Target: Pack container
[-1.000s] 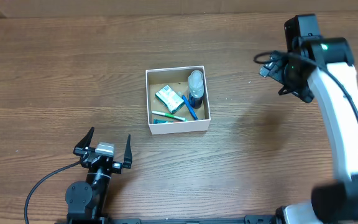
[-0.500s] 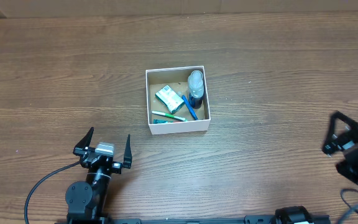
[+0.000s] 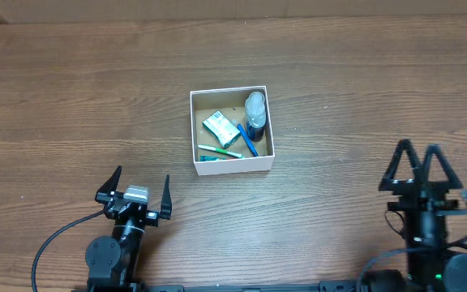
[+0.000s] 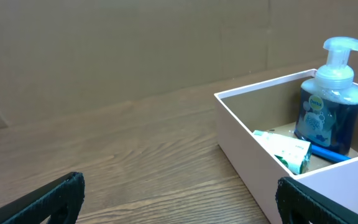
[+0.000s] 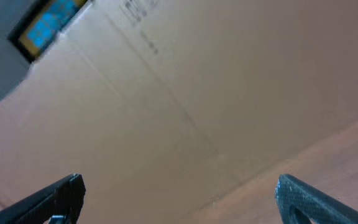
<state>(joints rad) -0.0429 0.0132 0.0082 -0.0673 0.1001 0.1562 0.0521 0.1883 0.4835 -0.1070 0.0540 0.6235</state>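
Ahead and slightly right of the left gripper, well apart from the right gripper, sat the container with a pump bottle inside; both grippers were spread and empty, so any reach in would probably need to descend clear of its thin walls.

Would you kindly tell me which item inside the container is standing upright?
The blue pump bottle, at the container's right wall; the green-and-white pack and thin sticks lie flat.
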